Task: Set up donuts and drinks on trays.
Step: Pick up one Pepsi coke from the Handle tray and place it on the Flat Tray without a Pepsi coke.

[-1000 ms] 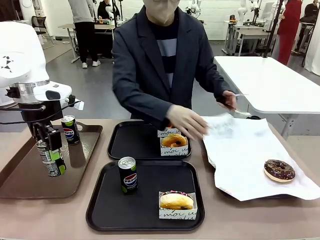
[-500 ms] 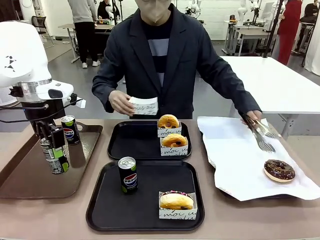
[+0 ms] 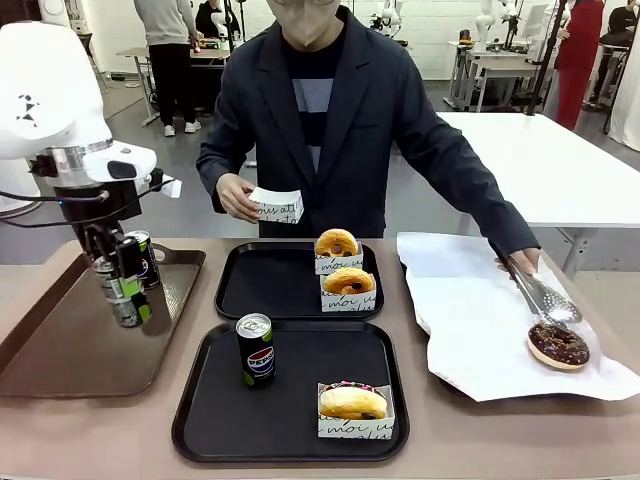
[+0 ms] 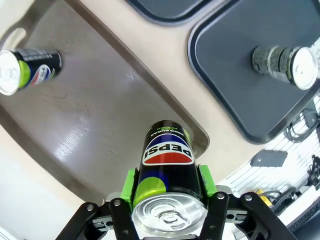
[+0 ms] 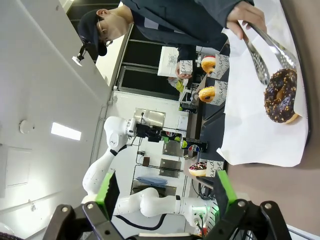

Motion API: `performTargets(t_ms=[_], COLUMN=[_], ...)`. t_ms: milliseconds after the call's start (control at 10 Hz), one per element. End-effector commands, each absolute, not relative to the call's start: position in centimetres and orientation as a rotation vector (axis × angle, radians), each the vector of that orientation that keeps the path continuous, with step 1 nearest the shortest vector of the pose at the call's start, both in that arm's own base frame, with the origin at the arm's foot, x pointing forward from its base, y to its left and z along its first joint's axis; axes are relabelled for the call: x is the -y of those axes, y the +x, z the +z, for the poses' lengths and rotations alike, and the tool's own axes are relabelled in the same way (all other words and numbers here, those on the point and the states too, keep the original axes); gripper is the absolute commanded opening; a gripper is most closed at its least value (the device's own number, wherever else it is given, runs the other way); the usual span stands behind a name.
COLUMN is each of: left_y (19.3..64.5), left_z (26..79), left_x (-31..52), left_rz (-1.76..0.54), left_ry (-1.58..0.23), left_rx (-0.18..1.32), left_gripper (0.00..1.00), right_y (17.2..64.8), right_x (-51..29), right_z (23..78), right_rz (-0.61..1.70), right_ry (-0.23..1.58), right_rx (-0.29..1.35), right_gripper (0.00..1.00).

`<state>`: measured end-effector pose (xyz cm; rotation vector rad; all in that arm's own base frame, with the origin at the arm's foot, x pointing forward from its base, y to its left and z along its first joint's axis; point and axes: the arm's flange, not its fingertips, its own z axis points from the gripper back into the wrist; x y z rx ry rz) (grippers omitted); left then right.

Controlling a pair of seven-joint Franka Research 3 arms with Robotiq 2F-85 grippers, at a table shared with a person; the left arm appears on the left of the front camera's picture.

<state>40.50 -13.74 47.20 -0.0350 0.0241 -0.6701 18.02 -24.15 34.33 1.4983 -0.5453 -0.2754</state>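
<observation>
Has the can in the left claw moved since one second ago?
Yes. The held can in the left claw has risen and shifted right, now level with the standing can on the brown tray.

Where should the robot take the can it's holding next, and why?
Probably sideways toward the far black tray, to set it in the bare left part. The left gripper holds a Pepsi can over the brown tray. The near black tray has a can already; the far one has two donuts but no drink.
</observation>
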Motion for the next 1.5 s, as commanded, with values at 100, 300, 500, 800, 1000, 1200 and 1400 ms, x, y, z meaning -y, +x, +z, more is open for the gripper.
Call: performTargets(t_ms=[100, 300, 500, 800, 1000, 1200, 1400], left_y=[43.1, 44.7, 46.8, 50.2, 52.2, 53.5, 54.7], left_z=[49.6, 51.3, 52.7, 52.6, 51.1, 49.6, 47.4], left_x=[16.3, 18.0, 20.3, 24.2, 26.9, 28.6, 29.6], left_rz=[-0.637, -0.632, -0.641, -0.640, -0.628, -0.642, -0.658], left_ry=[0.001, -0.001, -0.010, -0.063, -0.037, -0.017, -0.014], left_rx=[0.034, 0.054, 0.075, 0.121, 0.131, 0.109, 0.086], left_gripper=[0.58, 0.58, 0.58, 0.58, 0.58, 0.58, 0.58], right_y=[18.3, 18.3, 18.3, 18.3, 18.3, 18.3, 18.3], right_x=[24.0, 24.0, 24.0, 24.0, 24.0, 24.0, 24.0], right_z=[34.3, 34.3, 34.3, 34.3, 34.3, 34.3, 34.3], right_rz=[-0.270, -0.270, -0.270, -0.270, -0.270, -0.270, -0.270], right_ry=[1.511, 1.511, 1.511, 1.511, 1.511, 1.511, 1.511], right_rx=[0.579, 0.579, 0.579, 0.579, 0.579, 0.579, 0.579], right_gripper=[1.00, 1.00, 1.00, 1.00, 1.00, 1.00, 1.00])
